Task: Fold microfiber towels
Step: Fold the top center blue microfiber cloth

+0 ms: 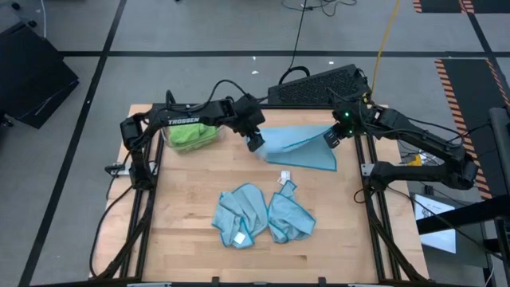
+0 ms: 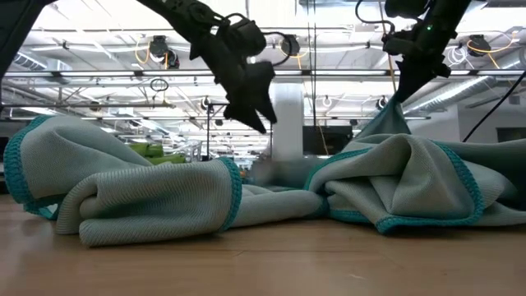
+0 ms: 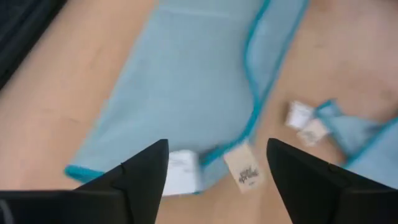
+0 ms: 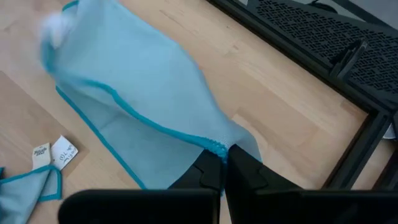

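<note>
Two crumpled blue towels [image 1: 259,214] are lying near the counter's [image 1: 183,231] front edge while, by its far edge, the right gripper [image 1: 330,139] is pinching a corner of the half-folded blue towel [image 1: 299,148] and the left gripper [image 1: 256,143] is hanging open above it, so any tug from the right is risking dragging the fold apart.

Spread towel [image 1: 299,147]: light blue w/ darker teal edge stitching, white tag. Two crumpled towels [image 1: 263,214] nearer front: same light blue, teal trim, white tags. Green towels [image 1: 191,135]: lime. Table [image 1: 183,207]: pale wood grain. Arms & grippers black; left arm has white lettering. Floor grey, w/ orange-black hazard stripes [image 1: 458,88].
</note>
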